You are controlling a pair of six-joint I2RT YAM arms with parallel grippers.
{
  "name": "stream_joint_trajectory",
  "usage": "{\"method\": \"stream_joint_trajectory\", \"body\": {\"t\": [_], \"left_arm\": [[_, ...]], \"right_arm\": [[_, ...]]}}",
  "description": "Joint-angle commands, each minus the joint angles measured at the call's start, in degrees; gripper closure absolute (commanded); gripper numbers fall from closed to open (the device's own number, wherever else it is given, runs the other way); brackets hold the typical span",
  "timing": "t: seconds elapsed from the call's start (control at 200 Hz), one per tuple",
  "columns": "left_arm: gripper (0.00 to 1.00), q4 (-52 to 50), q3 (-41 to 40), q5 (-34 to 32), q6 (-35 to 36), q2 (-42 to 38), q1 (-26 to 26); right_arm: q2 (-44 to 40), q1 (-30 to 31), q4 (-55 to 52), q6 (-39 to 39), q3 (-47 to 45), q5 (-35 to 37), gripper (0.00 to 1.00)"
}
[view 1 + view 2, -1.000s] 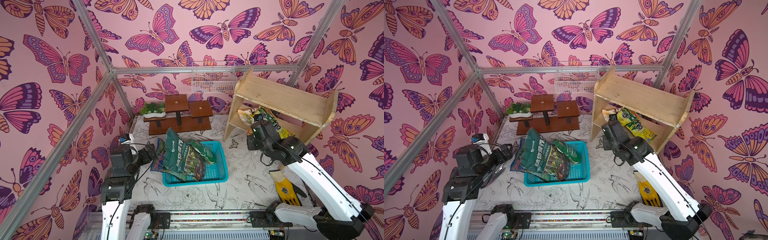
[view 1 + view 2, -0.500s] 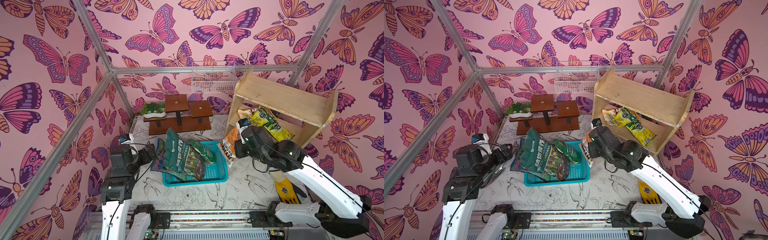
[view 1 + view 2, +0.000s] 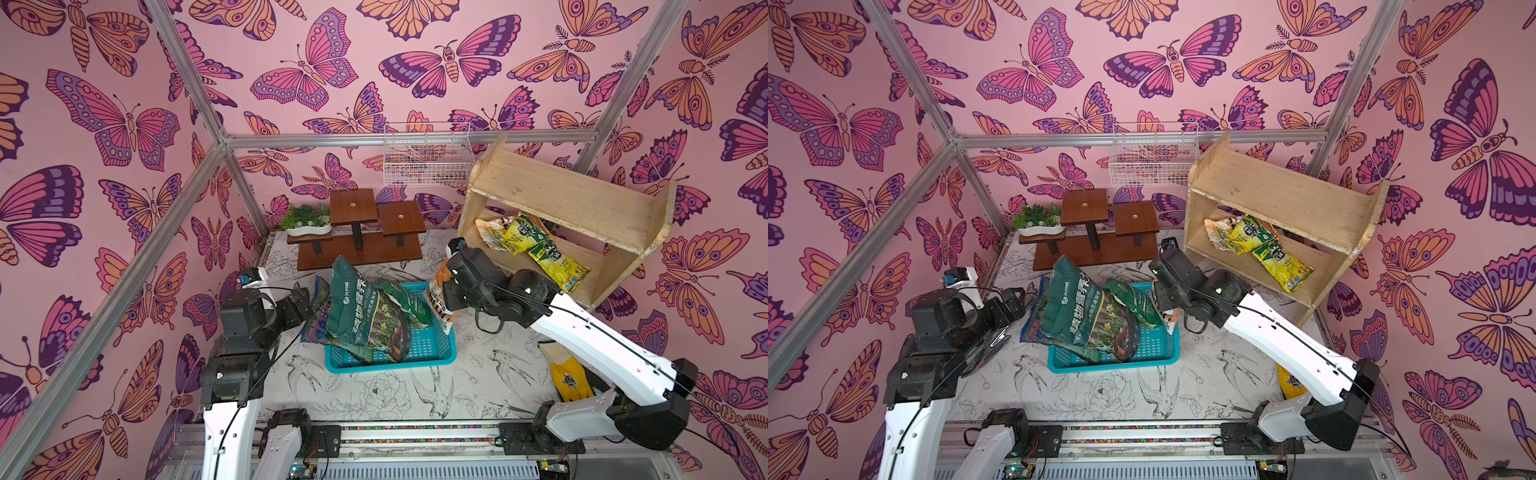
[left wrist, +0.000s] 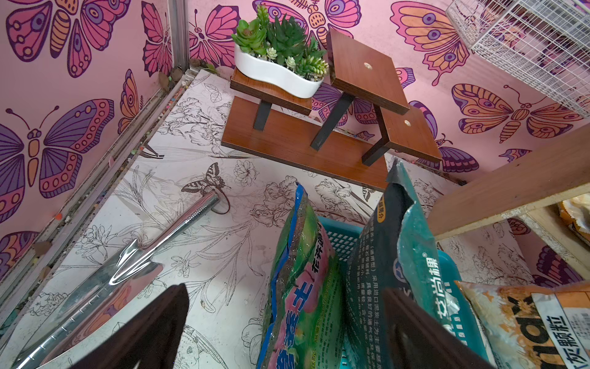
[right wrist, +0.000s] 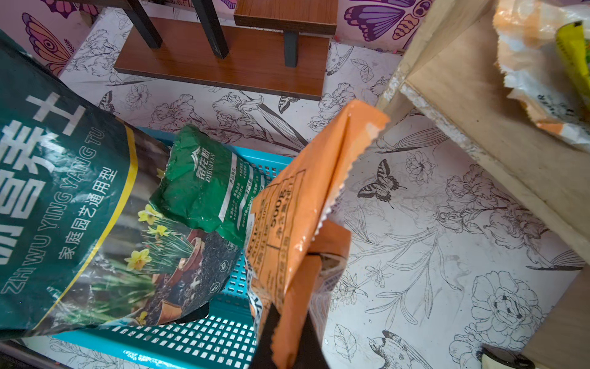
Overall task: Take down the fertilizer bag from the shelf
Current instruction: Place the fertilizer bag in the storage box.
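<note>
Item: fertilizer bag [image 5: 297, 204], orange, off the shelf [image 3: 561, 199] and hanging at the right edge of the turquoise basket [image 3: 415, 357], between basket and shelf; contact with the basket rim cannot be told. Right gripper [image 5: 303, 265]: clenched on the bag's crimped top edge. Left gripper [image 4: 285, 290]: jaws spread, holding nothing, just left of the basket. Basket contents: large dark green soil bag [image 3: 365, 316], small green bag [image 5: 204, 188]. Shelf, far right: two yellow bags [image 3: 536, 245] on the lower tier.

Orange fertilizer bag [image 5: 287, 207], seemingly off shelf [image 3: 569, 199].
</note>
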Motion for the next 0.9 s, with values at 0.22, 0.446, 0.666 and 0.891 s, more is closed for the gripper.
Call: {"method": "stream_joint_trajectory", "body": {"t": [0.22,0.446,0.666,0.891], "left_arm": [[0.00,0.81,-0.69,-0.32,0.43,-0.50,0.01],[0.00,0.80,-0.72,-0.32,0.40,-0.57,-0.03],[0.00,0.83,-0.69,-0.32,0.37,-0.57,-0.06],[0.00,0.81,-0.69,-0.33,0.46,-0.57,0.01]], "right_arm": [[6.56,0.29,6.23,3.00,2.82,6.74,1.00],[10.73,0.30,9.44,3.42,0.63,7.53,1.00],[17.31,0.29,11.64,3.97,0.75,5.30,1.00],[23.73,1.65,14.90,4.86,-0.44,4.03,1.00]]}}
